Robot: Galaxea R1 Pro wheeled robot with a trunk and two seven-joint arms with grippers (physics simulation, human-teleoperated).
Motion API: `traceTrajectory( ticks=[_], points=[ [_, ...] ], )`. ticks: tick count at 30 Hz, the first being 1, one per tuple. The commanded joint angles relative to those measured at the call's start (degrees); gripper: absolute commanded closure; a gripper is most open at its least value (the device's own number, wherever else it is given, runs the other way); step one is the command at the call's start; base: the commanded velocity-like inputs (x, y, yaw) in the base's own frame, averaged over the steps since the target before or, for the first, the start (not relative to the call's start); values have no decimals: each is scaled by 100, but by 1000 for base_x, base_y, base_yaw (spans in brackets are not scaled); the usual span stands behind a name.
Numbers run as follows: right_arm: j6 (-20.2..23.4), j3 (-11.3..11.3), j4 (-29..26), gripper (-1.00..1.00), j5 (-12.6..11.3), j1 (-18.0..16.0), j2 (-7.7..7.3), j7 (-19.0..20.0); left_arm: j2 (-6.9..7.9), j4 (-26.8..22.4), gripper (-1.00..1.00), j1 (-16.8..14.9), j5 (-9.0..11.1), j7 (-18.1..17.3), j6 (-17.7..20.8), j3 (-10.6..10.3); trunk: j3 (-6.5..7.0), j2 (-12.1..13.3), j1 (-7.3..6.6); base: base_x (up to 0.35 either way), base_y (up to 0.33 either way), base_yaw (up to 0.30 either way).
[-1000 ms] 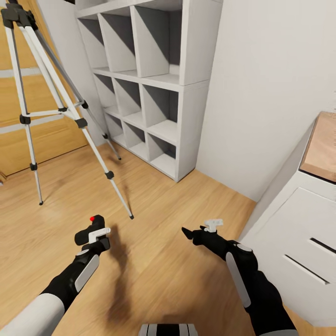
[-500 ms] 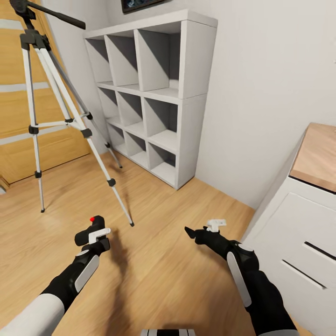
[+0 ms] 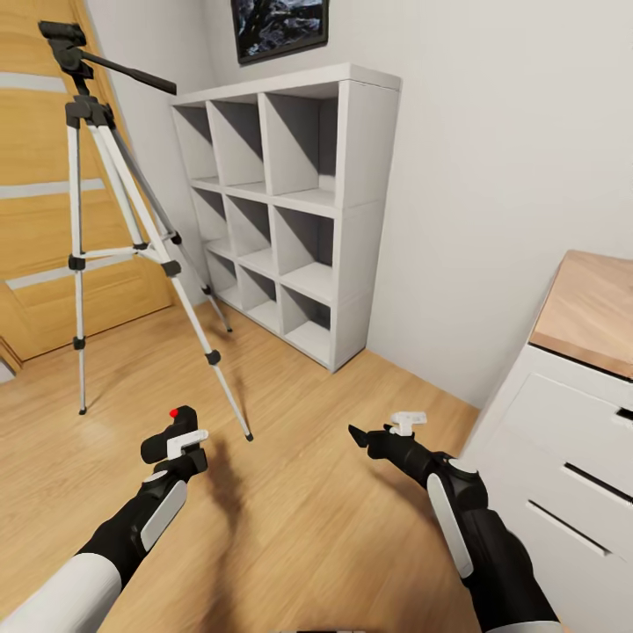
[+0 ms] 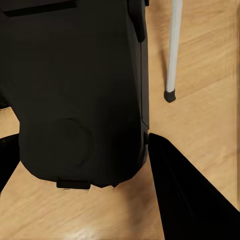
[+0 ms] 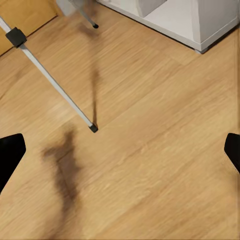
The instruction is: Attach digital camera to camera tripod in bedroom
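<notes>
The camera tripod (image 3: pixel 114 202) stands on the wood floor at the left, in front of the wooden door (image 3: pixel 35 220), its black head and pan handle (image 3: pixel 75 48) up high. My left gripper (image 3: pixel 180 447) is shut on the digital camera (image 3: pixel 169 436), a black box with a red button on top, held low and short of the tripod's nearest foot (image 3: pixel 248 435). In the left wrist view the camera (image 4: pixel 75 90) sits between the black fingers (image 4: pixel 185 195), with a tripod foot (image 4: pixel 170 95) beyond. My right gripper (image 3: pixel 387 432) hangs open and empty over the floor; its wrist view shows a tripod leg (image 5: pixel 50 77).
A white cube shelf (image 3: pixel 290 211) stands against the wall behind the tripod, with a dark picture (image 3: pixel 280 25) above it. A white drawer unit with a wooden top (image 3: pixel 571 387) is close at my right. Open floor lies between my arms and the tripod.
The head camera has tilted upward, so the whole picture slid down and the tripod's head, shelf top and picture came into view. Both arms hold the same pose.
</notes>
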Motion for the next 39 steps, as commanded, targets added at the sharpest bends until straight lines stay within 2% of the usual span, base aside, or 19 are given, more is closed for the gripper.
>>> traceTrajectory(
  ticks=[1, 39],
  points=[
    [35, -6, -5, -100, -30, -3, 5, -10, 9, -13, 100, -3, 29, 42, 23, -37, 18, 0, -3, 0, 0, 0],
    [14, 23, -14, -100, -63, -3, -21, -51, 9, -14, 100, -3, 33, 42, 22, -37, 859, 50, -101, 0, 0, 0]
  ],
)
